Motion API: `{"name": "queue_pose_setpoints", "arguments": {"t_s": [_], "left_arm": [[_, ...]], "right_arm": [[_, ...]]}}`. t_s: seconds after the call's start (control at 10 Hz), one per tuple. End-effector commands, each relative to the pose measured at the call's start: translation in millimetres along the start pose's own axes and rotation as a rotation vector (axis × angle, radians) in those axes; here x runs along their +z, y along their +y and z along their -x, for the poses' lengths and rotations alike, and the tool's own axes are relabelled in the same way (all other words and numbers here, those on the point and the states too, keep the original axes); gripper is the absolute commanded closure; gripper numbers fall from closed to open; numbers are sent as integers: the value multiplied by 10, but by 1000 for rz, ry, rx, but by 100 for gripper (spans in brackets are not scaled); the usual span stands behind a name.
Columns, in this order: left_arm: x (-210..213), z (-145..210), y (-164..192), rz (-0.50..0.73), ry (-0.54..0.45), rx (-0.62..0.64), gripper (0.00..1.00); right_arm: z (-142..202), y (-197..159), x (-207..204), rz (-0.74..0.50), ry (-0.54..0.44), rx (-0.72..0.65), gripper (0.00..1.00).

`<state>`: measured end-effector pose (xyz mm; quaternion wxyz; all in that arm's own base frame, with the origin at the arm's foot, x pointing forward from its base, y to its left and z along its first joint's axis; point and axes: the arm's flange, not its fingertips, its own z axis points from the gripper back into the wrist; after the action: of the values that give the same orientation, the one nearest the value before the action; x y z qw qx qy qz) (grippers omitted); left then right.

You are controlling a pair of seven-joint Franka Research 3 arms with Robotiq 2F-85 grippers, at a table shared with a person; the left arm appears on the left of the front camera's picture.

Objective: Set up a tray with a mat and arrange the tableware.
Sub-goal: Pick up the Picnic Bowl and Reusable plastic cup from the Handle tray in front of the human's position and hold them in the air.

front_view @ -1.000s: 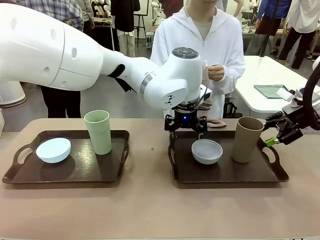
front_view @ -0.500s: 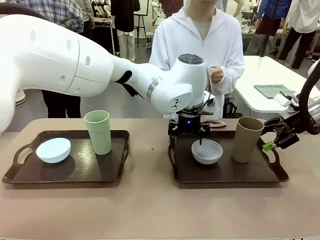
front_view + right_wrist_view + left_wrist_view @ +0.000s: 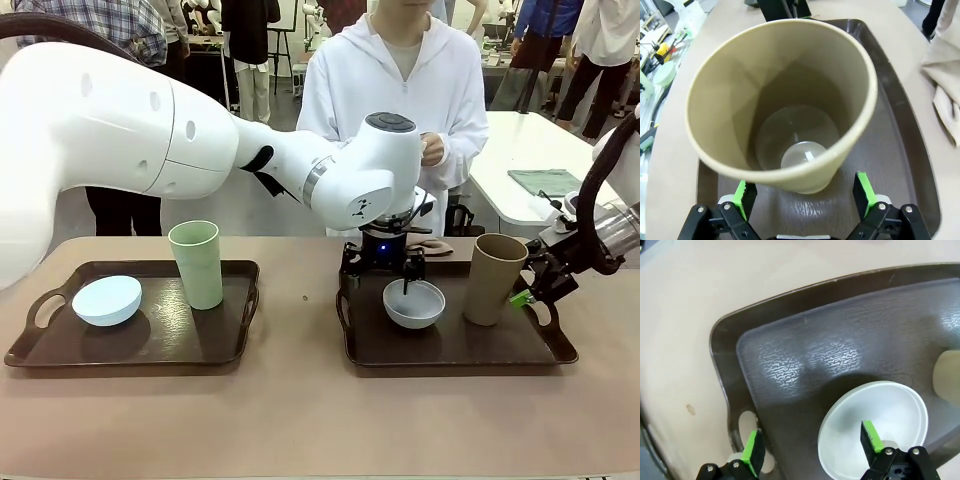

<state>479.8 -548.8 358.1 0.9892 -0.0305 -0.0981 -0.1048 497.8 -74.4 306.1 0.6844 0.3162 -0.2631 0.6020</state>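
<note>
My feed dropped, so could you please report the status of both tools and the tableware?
Left tool open, astride rim of white bowl. Right tool open, beside tan tumbler. Nothing held; nothing in the way.

No words, numbers or brand names can be read anywhere; a small black emblem [image 3: 358, 208] on the left arm's white wrist housing [image 3: 340, 178] is too small to make out.

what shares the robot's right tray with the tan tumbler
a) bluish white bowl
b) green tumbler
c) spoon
a, the bluish white bowl sits beside the tan tumbler on the right tray; the green tumbler is on the left tray.
</note>
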Motion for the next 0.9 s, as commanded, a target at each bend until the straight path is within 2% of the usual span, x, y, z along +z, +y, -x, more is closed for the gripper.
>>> {"name": "queue_pose_setpoints", "arguments": {"t_s": [0.0,0.7,0.8], "left_arm": [[10,-67,-24,-7,17,-5,0],[-190,-108,-28,4,43,13,0],[-206,-104,-29,9,42,12,0]], "right_arm": [[23,51,-120,15,-11,21,0],[-20,113,-361,17,-70,52,0],[-20,123,-360,-5,-82,64,44]]}}
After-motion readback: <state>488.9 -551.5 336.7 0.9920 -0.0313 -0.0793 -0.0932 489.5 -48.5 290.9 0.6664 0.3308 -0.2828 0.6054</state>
